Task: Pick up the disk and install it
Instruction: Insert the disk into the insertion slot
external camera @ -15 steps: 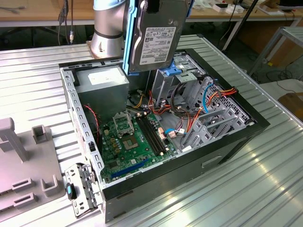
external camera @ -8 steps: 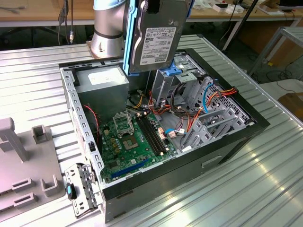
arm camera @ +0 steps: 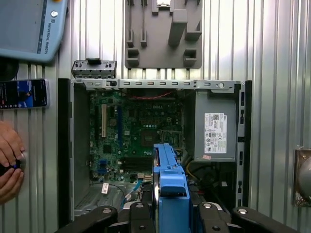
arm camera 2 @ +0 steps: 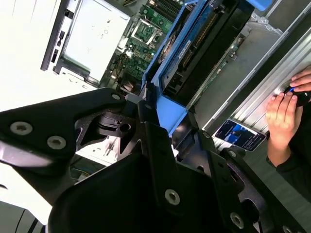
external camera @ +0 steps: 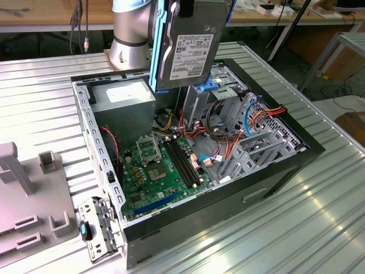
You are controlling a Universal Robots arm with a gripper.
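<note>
Gripper (arm camera: 172, 213) is clamped on the disk (external camera: 185, 48), holding it on edge w/ label facing out, up in the air over the open PC case (external camera: 308, 149), above the drive cage (external camera: 194, 108) at the case edge nearest the arm base (external camera: 128, 43), next to the PSU (external camera: 122, 100). Judging it as carry-to-bay: blue rails should line up square w/ the cage slot, descent straight & slow, clear of the loose cables (external camera: 251, 123).

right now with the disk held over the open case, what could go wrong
1. The disk hangs upright in the gripper over the case; a slip could hit the motherboard.
2. Loose cables crowd the drive cage and might snag it.
3. A person's hand rests beside the case, possibly in the arm's way.
</note>
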